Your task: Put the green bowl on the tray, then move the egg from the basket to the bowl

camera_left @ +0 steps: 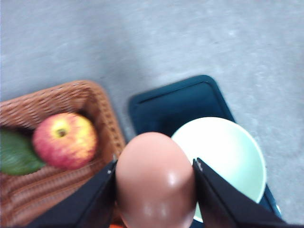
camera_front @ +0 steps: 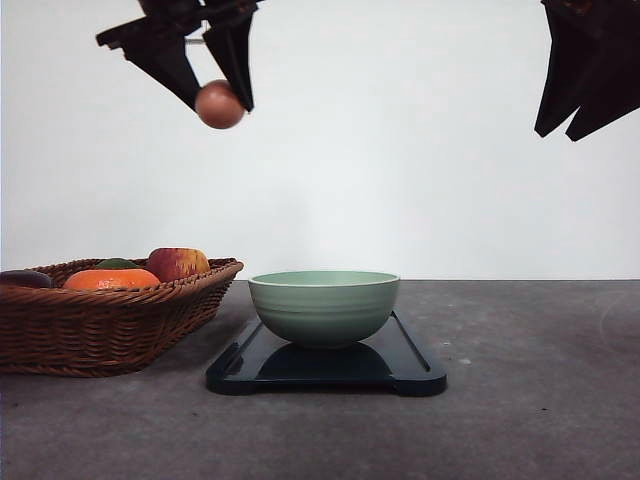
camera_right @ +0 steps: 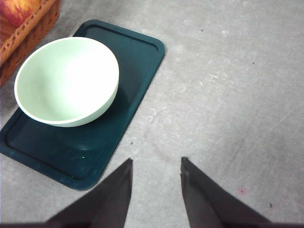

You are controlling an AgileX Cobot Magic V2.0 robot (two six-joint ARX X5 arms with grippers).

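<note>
Glossy navy-black rectangular tray (camera_front: pixel 325 372) lies nearest, beside the brown woven wicker basket (camera_front: pixel 110 325). Pale sage-green ridged bowl (camera_front: pixel 323 306) sits on it. Left gripper (camera_front: pixel 215 100), raised high, clamps the brown egg (camera_front: pixel 219 104). Right gripper (camera_right: pixel 156 166) hangs parted, empty.

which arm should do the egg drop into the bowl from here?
Left. The left gripper is shut on the egg, held high between the basket and the green bowl, which sits on the tray. The right gripper is open and empty, raised off to the right.
</note>
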